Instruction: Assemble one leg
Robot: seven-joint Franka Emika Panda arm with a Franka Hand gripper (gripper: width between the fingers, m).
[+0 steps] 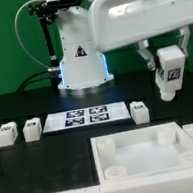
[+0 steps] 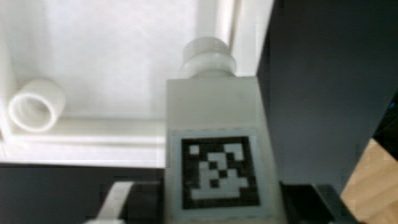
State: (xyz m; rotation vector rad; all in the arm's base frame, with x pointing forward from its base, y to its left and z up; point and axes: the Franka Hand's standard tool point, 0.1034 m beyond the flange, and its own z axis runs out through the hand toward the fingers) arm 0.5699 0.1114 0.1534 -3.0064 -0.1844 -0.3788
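One leg (image 1: pixel 170 76) sits clamped within the claw (image 1: pixel 166 61); upright, aloft.

Marker board (image 1: pixel 87 115) mid-counter (image 1: pixel 37 180). First leg (image 1: pixel 6 135) and second leg (image 1: pixel 32 128) at exterior view's left of it; third leg (image 1: pixel 139 110) just right. Tray (image 1: pixel 136 135) before board. Held leg (image 1: pixel 171 86) in gripper (image 1: pixel 168 66), raised, seemingly over tray's right rear corner.

The leg (image 1: pixel 169 71) up at two o'clock looks like smooth, matt white plastic with a flat printed black-and-white tag. The big tray piece (image 1: pixel 143 150) at five o'clock has the same chalky white plastic look. The table (image 1: pixel 36 175) beneath is dull, matt black, while the robot arm (image 1: pixel 123 19) at twelve o'clock has a glossy white shell.
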